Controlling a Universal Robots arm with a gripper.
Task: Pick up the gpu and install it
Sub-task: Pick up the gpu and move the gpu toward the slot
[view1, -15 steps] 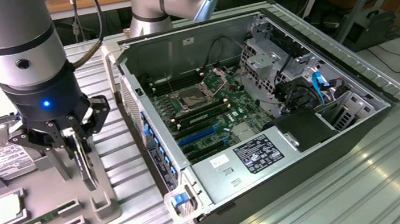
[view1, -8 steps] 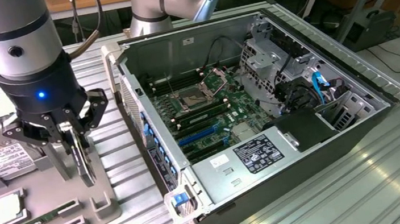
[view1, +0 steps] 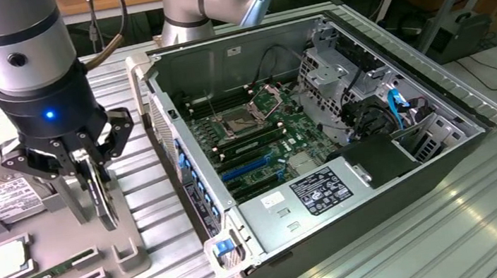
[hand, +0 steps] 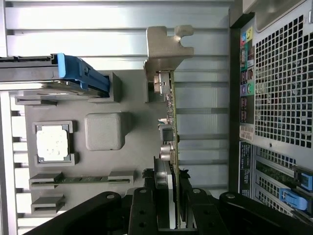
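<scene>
**Gripper state.** In the exterior view, the gripper hangs over the grey tray, at the exterior view's left of the open computer case. The fingers are closed on the gpu.

**View differences.** The exterior view shows the gpu end-on as a narrow upright strip. It also shows the motherboard inside the case. The wrist view shows the gpu from its upper edge.

**Orientation.** The gpu stands on edge. Its long axis runs level with the table, alongside the case's perforated rear panel. The metal bracket is at the end far from the fingers.
</scene>
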